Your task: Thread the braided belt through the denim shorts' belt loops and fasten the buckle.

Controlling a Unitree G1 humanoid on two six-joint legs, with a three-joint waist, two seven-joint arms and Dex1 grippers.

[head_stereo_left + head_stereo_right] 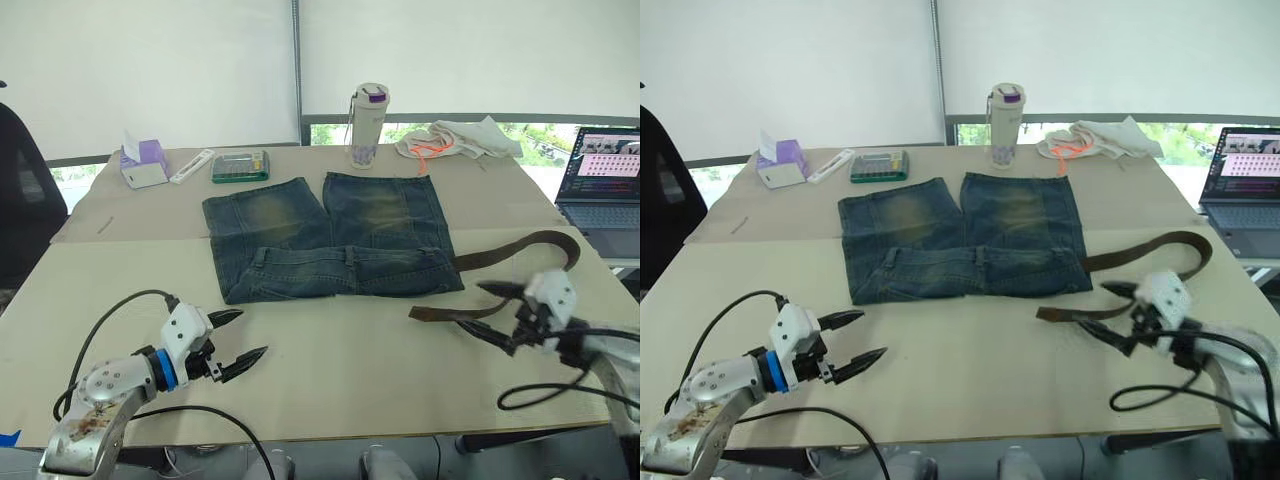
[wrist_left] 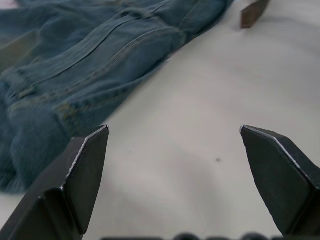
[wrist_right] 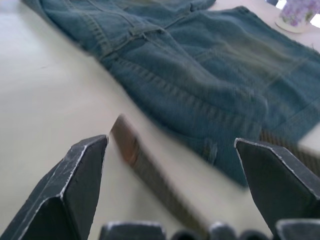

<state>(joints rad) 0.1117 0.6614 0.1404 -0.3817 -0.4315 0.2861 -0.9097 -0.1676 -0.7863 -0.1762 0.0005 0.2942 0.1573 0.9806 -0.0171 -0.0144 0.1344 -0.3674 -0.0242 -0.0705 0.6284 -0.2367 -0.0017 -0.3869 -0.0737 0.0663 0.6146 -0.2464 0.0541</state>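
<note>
Brown braided belt (image 1: 520, 250) looped beside denim shorts (image 1: 330, 235), free end pointing left

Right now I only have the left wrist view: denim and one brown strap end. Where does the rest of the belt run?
Observer: The braided belt leaves the denim shorts' right edge, curves round on the table and doubles back toward the right gripper.
Operator: Is it gripped?
Observer: No; that gripper's fingers are open, the strap lying between them.
Operator: Anything beyond the shorts?
Observer: A bottle stands just past the leg hems.
</note>
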